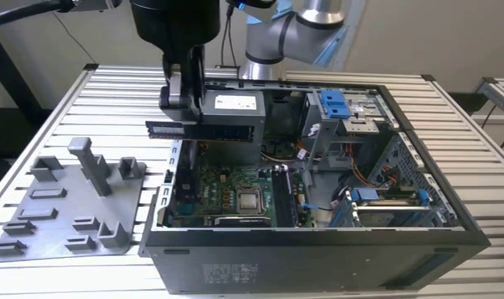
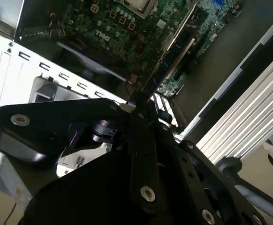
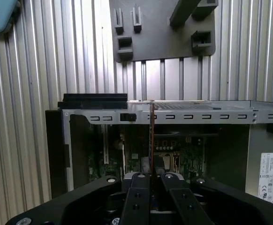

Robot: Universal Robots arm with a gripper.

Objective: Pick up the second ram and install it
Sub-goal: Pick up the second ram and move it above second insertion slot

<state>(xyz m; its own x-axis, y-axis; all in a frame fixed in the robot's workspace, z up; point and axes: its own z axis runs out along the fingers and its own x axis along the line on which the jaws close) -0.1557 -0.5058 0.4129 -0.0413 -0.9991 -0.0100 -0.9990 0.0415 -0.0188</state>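
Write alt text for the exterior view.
The gripper holds the ram level above the open computer case and its green board. A grey fixture plate lies on the slatted table at the exterior view's left.

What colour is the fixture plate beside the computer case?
The fixture plate is grey; clearest in the exterior view.

Spans the exterior view as a ribbed, pale metal desk (image 1: 85,112), slats running across the frame. Bears an open black computer case (image 1: 318,265) over centre and lower right, and just beside it, at lower left, a flat grey fixture plate (image 1: 59,215) with upright posts and small blocks. Lies, in the upper left corner of the first wrist view, under a robot arm's pale blue joint cover.
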